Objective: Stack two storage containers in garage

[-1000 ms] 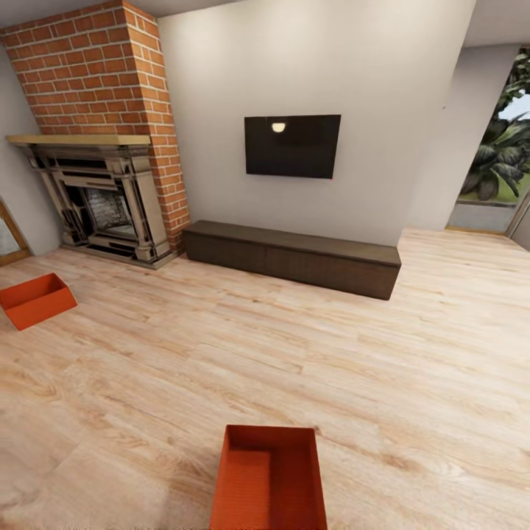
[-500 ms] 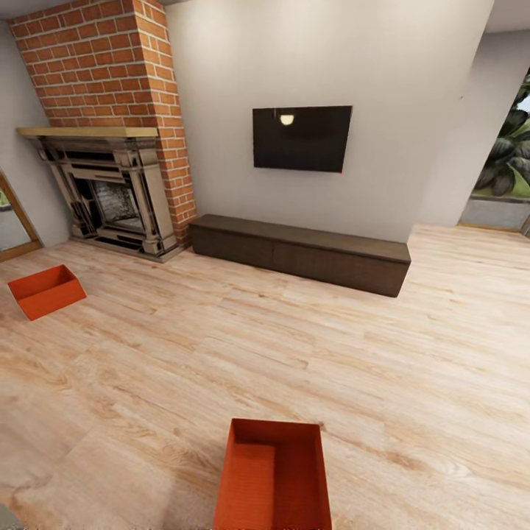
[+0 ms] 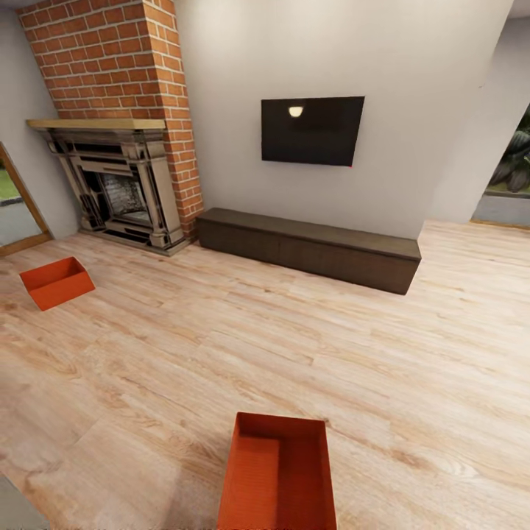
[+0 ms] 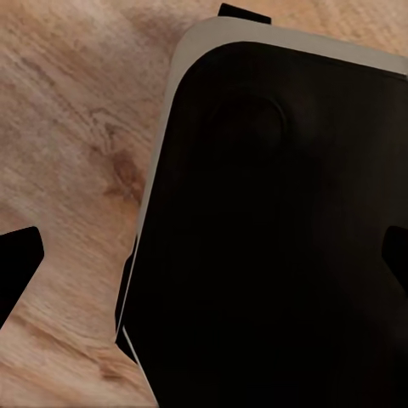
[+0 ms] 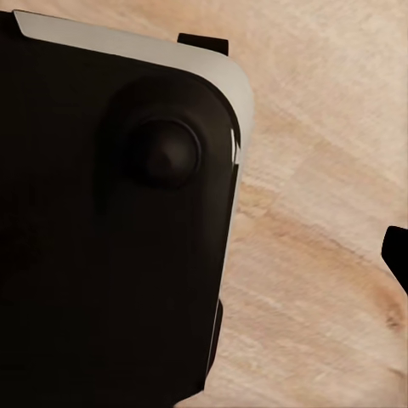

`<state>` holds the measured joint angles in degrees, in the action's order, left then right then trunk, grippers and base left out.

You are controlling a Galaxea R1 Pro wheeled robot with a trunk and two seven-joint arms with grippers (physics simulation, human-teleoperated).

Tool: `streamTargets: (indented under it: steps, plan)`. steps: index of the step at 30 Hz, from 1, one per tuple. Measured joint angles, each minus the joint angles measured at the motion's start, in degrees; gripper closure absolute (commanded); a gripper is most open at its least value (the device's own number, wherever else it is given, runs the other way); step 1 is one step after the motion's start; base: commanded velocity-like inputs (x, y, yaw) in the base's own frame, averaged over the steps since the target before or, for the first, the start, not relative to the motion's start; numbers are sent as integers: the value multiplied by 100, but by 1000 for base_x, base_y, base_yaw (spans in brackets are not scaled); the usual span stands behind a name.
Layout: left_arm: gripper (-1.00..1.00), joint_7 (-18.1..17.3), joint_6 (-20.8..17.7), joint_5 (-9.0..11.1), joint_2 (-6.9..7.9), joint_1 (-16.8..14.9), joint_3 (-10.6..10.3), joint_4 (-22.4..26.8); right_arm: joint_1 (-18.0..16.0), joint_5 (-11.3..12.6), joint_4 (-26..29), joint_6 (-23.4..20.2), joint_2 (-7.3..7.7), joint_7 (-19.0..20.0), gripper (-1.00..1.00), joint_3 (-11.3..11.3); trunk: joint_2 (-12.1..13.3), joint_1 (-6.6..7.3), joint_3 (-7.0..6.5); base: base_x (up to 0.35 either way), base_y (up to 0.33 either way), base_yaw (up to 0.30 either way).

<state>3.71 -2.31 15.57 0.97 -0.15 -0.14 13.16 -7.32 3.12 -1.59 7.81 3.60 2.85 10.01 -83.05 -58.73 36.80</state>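
Two red-orange open-top storage containers stand on the light wood-plank floor [image 3: 309,346] of the living room. One container [image 3: 278,475] is right in front of me at the lower edge of the head view, empty. The other container [image 3: 57,282] sits far off to the left, near the fireplace. In the left wrist view my left gripper [image 4: 204,268] is open, its dark fingertips [image 4: 17,263] wide apart over my black base and the planks. In the right wrist view my right gripper [image 5: 204,263] also looks open, with one fingertip [image 5: 398,259] at the frame edge.
A brick chimney with a fireplace [image 3: 121,184] stands at the back left. A long low dark cabinet [image 3: 309,248] runs along the white wall under a black TV [image 3: 312,130]. A glass door [image 3: 15,213] is at far left, a window [image 3: 511,177] at far right.
The whole head view has shifted, so the camera has turned slightly left. Both containers stay put on the floor, and more of the left door shows.
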Motion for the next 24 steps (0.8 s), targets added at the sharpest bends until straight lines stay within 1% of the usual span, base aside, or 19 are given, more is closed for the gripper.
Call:
streamTargets:
  steps: [8, 24]
  plan:
    - [-100, 0, 0, -1, 0, 0, 0, 0, 0, 34, 0, 43, 24, 78, -100, -14, 0, 0, 73, 0, 0, 8]
    - [-100, 0, 0, -1, 0, -1, 0, -1, 0, 31, 0, 41, 25, 88, -100, -13, 0, 0, 220, 0, 0, -57]
